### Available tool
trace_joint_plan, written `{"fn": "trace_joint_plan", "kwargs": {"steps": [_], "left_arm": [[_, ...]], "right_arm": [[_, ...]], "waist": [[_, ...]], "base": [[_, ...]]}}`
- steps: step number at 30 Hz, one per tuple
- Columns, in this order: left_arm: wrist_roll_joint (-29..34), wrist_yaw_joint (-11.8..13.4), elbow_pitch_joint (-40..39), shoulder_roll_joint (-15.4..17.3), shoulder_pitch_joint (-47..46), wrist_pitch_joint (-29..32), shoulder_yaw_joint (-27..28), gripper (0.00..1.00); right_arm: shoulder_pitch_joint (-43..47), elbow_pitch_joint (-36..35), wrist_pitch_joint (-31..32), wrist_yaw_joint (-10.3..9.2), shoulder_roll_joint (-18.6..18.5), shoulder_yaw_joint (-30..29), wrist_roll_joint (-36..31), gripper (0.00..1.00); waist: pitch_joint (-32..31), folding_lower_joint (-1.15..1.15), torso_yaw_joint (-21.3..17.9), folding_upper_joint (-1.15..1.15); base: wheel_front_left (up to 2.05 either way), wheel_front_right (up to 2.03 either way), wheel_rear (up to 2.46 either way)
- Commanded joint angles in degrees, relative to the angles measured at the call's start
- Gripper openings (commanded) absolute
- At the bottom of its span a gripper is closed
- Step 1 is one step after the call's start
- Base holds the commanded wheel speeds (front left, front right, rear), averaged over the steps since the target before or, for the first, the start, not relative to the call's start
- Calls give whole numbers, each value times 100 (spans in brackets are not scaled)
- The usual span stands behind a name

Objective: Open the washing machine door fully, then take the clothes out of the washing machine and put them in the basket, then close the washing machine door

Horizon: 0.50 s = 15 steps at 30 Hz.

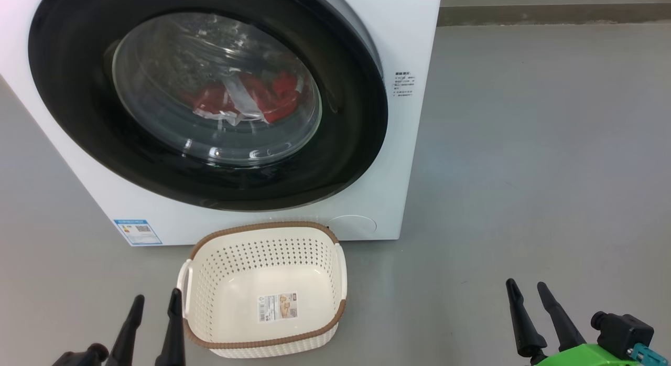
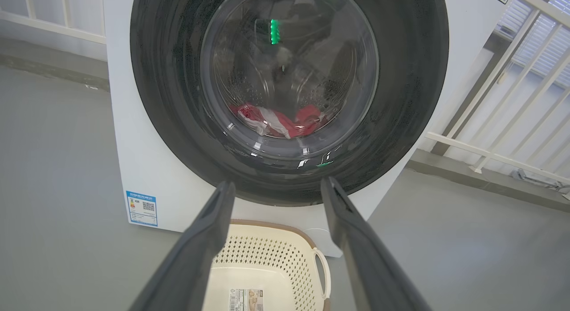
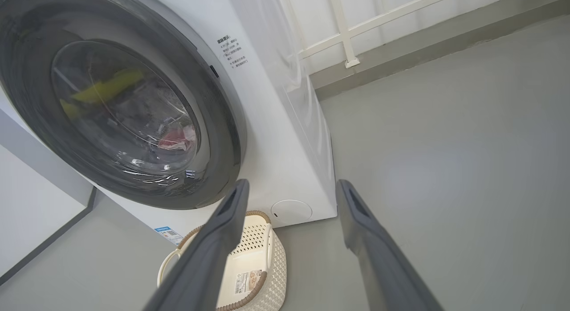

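The white washing machine (image 1: pixel 414 119) (image 2: pixel 120 124) (image 3: pixel 276 124) stands in front of me. Its round black-rimmed door (image 1: pixel 78 119) (image 2: pixel 401 79) (image 3: pixel 222 137) lies against the front, slightly ajar at the upper right. Through the glass the red and white clothes (image 1: pixel 262 96) (image 2: pixel 280 119) (image 3: pixel 176 139) lie in the drum. The cream basket (image 1: pixel 314 240) (image 2: pixel 267 253) (image 3: pixel 258 239) sits on the floor just before the machine and holds no clothes. My left gripper (image 1: pixel 157 298) (image 2: pixel 276 186) is open beside the basket's left handle. My right gripper (image 1: pixel 527 284) (image 3: pixel 291 184) is open over bare floor to the right.
Grey floor (image 1: pixel 524 146) spreads wide to the machine's right. A white railing (image 2: pixel 512 101) (image 3: pixel 352 39) runs behind and beside the machine. A raised grey kerb (image 1: pixel 550 12) lines the back wall.
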Motion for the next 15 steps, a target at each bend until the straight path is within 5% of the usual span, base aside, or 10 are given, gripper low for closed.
{"fn": "trace_joint_plan", "kwargs": {"steps": [1, 15], "left_arm": [[198, -15, -186, 118, -78, -91, 119, 100], [1087, -18, -261, 181, -44, -326, 69, 100]], "right_arm": [[6, -183, -84, 7, -93, 149, -229, 100], [68, -318, -319, 8, -102, 128, -1064, 100]], "waist": [[0, 0, 1, 0], [43, 0, -17, 0]], "base": [[0, 0, 0], [0, 0, 0]]}}
